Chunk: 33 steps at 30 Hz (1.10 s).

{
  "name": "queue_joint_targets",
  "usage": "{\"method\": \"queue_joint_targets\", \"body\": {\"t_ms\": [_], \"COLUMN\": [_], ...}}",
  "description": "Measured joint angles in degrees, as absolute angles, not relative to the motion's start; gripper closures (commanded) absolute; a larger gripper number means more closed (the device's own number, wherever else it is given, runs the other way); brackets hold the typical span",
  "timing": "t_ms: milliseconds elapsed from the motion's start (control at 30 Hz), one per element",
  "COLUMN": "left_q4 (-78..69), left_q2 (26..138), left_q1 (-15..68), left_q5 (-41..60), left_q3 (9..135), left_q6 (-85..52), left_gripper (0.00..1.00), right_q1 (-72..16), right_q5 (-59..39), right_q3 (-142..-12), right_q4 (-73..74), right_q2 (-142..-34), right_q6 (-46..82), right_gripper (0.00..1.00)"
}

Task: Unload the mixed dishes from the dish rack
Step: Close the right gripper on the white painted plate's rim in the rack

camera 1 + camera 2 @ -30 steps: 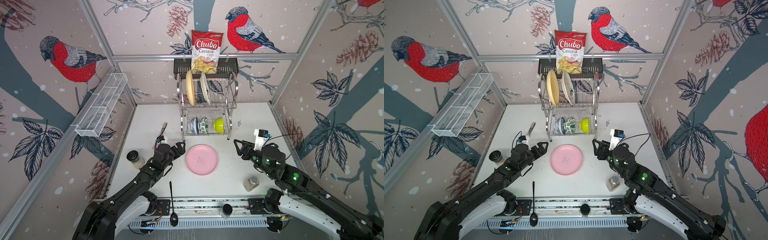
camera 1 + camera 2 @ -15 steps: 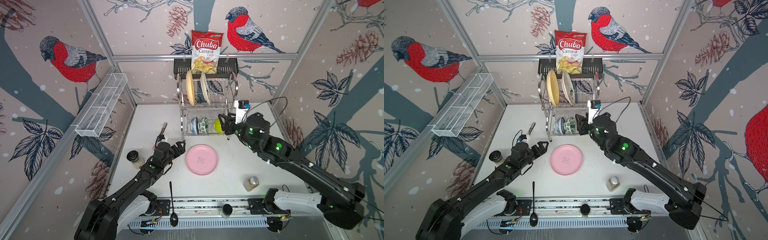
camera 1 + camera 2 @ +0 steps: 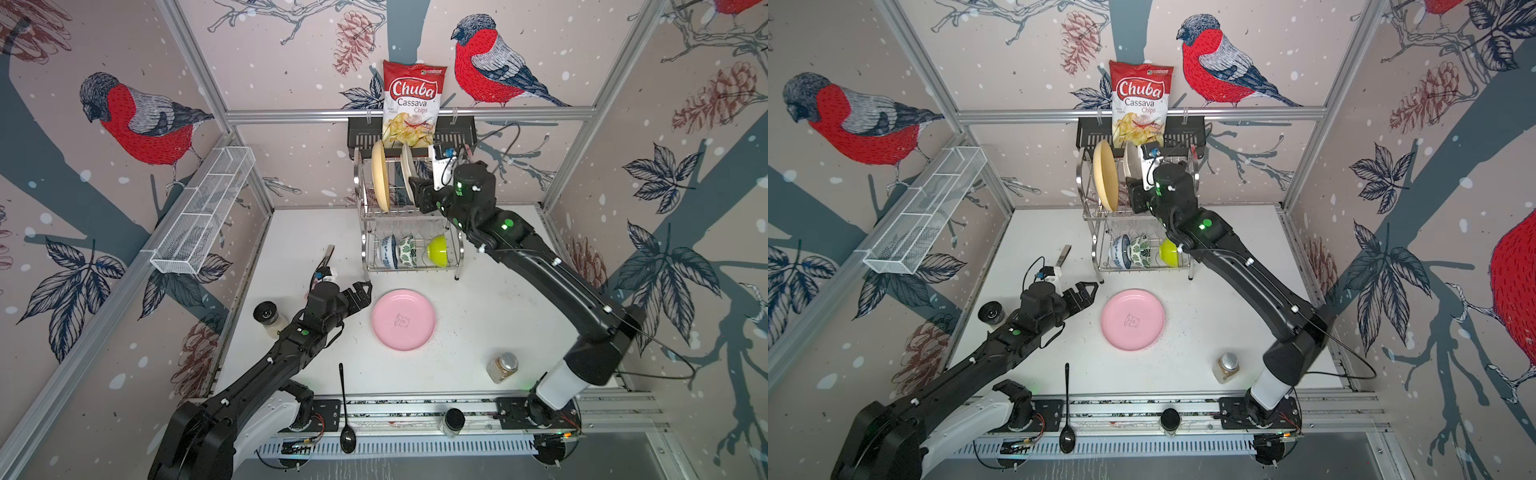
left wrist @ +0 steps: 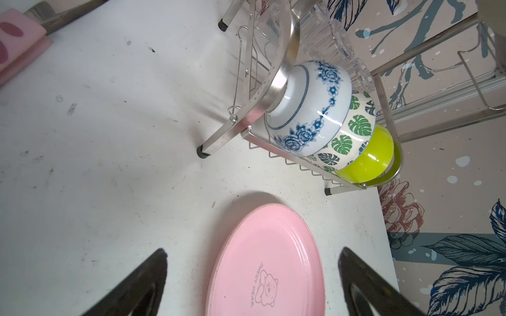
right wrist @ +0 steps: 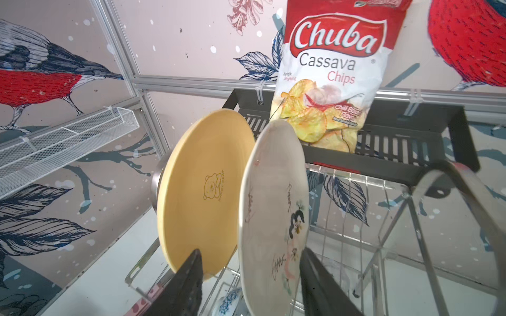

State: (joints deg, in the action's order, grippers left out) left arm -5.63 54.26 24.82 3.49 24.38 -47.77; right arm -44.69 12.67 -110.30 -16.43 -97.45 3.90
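The right pincer [image 5: 250, 251] stands part-open astride the cream plate [image 5: 273, 208], unclamped; the left pincer [image 4: 253, 249] gapes wide, empty, pink plate [image 4: 268, 260] just ahead.

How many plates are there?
3. The pink plate lies flat on the table; the yellow plate and the cream plate stand upright in the dish rack, top tier.

The left arm lies low and stretched toward the two-tier shiny stainless-steel wire dish rack [image 3: 411, 269]. Its left gripper [image 3: 361, 291] stops just short of the rack's lower tier, jaws spread wide and empty. The right arm rises steeply from the rack's right side, with the right gripper [image 3: 417, 189] at the upper tier, jaws parted.
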Motion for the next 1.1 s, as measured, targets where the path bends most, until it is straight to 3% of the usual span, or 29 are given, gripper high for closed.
{"method": "queue_joint_targets", "body": {"t_ms": [200,400,1100], "left_q4": [-1.89,0.69,0.32], "left_q2": [54.0,53.78,55.88], "left_q1": [24.32,23.44,20.82], "left_q5": [3.44,3.44,6.46], "left_q3": [27.16,27.46,26.22], "left_q6": [-46.04,-44.75,-44.03], "left_gripper": [0.04,0.04,0.04], "right_q1": [-43.0,-41.58,-40.77], "right_q5": [9.91,8.54,8.73], "right_q3": [-120.97,-123.22,-124.29], "right_q4": [-19.59,-20.36,-19.9], "right_q2": [-106.76,-110.8,-113.16], "right_q6": [1.61,1.63,3.73], "right_gripper": [0.46,0.48,0.79]}}
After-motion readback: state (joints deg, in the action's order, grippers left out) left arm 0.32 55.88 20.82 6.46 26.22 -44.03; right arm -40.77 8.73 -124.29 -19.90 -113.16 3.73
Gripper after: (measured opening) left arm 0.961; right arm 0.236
